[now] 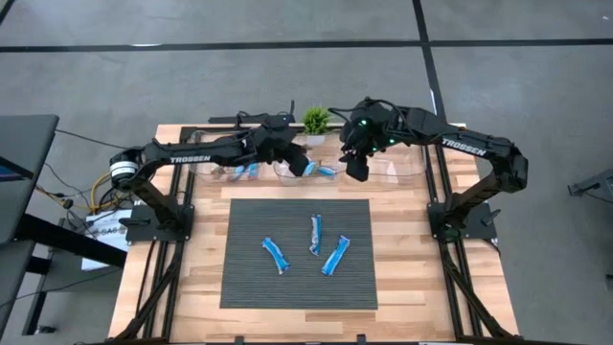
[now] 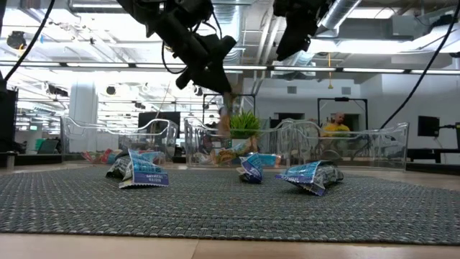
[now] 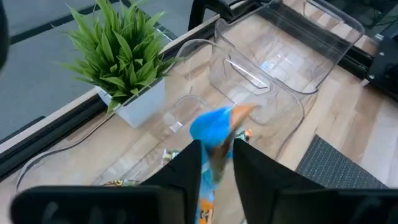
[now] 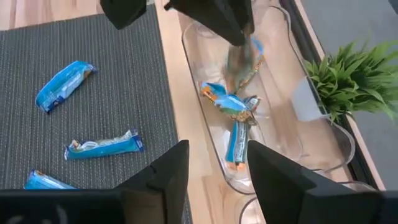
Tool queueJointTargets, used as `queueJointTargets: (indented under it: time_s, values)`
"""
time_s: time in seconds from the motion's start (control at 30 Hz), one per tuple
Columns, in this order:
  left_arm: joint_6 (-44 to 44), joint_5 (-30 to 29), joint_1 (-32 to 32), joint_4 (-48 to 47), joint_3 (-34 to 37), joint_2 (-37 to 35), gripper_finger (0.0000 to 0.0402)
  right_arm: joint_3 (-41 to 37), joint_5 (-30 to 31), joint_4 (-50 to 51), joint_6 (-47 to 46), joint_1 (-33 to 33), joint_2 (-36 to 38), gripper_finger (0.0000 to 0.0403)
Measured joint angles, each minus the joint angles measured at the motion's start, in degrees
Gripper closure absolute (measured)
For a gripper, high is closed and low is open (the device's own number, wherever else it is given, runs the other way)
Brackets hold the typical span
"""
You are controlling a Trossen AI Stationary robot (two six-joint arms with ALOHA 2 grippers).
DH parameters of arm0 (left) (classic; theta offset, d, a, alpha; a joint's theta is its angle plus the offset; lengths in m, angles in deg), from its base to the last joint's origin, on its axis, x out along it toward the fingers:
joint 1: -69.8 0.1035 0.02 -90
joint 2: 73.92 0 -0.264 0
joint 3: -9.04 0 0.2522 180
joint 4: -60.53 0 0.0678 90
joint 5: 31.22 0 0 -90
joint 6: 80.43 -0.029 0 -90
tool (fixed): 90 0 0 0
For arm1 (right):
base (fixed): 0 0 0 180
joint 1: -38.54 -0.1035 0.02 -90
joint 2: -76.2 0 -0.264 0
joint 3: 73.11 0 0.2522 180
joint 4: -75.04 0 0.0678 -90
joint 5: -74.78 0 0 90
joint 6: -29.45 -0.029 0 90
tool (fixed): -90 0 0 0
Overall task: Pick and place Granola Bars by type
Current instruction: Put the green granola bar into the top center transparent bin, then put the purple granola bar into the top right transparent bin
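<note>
My left gripper (image 1: 301,165) has just let go of a blue-and-orange granola bar (image 3: 216,129) above the middle clear bin (image 1: 287,175) at the table's far side. It also shows in the right wrist view (image 4: 231,28), with the bar (image 4: 241,59) falling toward several bars (image 4: 231,109) that lie in that bin. My right gripper (image 1: 356,171) is open and empty, raised just right of the left one. Three blue bars (image 1: 275,255) (image 1: 315,235) (image 1: 336,255) lie flat on the dark mat (image 1: 249,220). My left gripper releases the granola bar from between its two fingers (image 3: 186,168). The bar moves out past the fingertips. The fingers slant downward from the table's left. The bar falls below them, toward the middle bin.
Three clear bins stand in a row along the far side: left (image 1: 230,171), middle, right (image 1: 397,168). The left one also holds bars. A small green potted plant (image 1: 316,120) stands behind them. The mat covers the table's middle, with bare wood (image 1: 412,268) around it.
</note>
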Motion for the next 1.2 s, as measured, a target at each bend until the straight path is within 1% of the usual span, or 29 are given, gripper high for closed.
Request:
queueJointTargets:
  time_s: [0.17,0.27,0.33,0.37,0.47,0.53,0.63,0.7,0.77,0.87,0.97,1.07,1.2]
  values:
    - [-0.08,-0.3,-0.03,0.13,0.0,0.0,0.0272,-0.02,-1.04,1.71,0.04,-0.24,0.1,0.0255]
    - [-0.48,0.83,-0.8,0.08,0.0,-0.02,0.026,-1.18,-6.94,2.76,1.75,-0.9,0.74,0.0258]
    - [-1.1,2.21,-1.69,-0.56,0.1,-0.86,0.0259,-4.32,-10.37,2.06,1.56,-1.71,3.14,0.0261]
    - [-1.52,2.68,-2.23,-0.79,0.11,-1.59,0.0261,-6.44,-11.13,0.98,0.75,-2.28,4.8,0.0263]
    - [-1.83,2.87,-4.21,-3.47,0.12,-5.4,0.027,-16.14,-11.45,-3.13,-4.54,-4.18,10.85,0.027]
    - [-1.83,2.29,-5.96,-3.74,1.44,-9.0,0.0278,-24.06,-11.18,-10.21,-10.82,-6.15,15.61,0.0275]
    - [0.95,0.82,-9.39,-1.9,6.43,-14.78,0.0288,-35.22,-9.57,-22.86,-23.63,-10.1,22.22,0.0281]
    - [4.98,0.02,-12.09,-2.05,10.56,-18.13,0.0293,-40.71,-5.7,-29.85,-34.61,-13.08,24.49,0.0283]
    - [10.6,-0.09,-15.12,-2.45,14.64,-20.98,0.0297,-44.06,-0.79,-32.6,-45.38,-16.23,25.6,0.0284]
    - [18.49,-0.1,-20.25,-3.38,19.33,-24.5,0.0301,-45.75,6.1,-32.21,-57.87,-21.37,24.72,0.0285]
    - [23.29,0.08,-24.84,-6.76,22.01,-26.64,0.0303,-45.83,9.99,-32.63,-65.74,-25.87,21.56,0.0285]
    - [26.61,0.1,-28.5,-11.08,23.24,-28.0,0.0303,-45.37,11.77,-33.26,-74.82,-29.3,17.4,0.0285]
    - [30.12,2.8,-31.78,-17.09,23.56,-28.49,0.0304,-44.11,11.77,-33.29,-87.58,-33.39,10.85,0.0285]
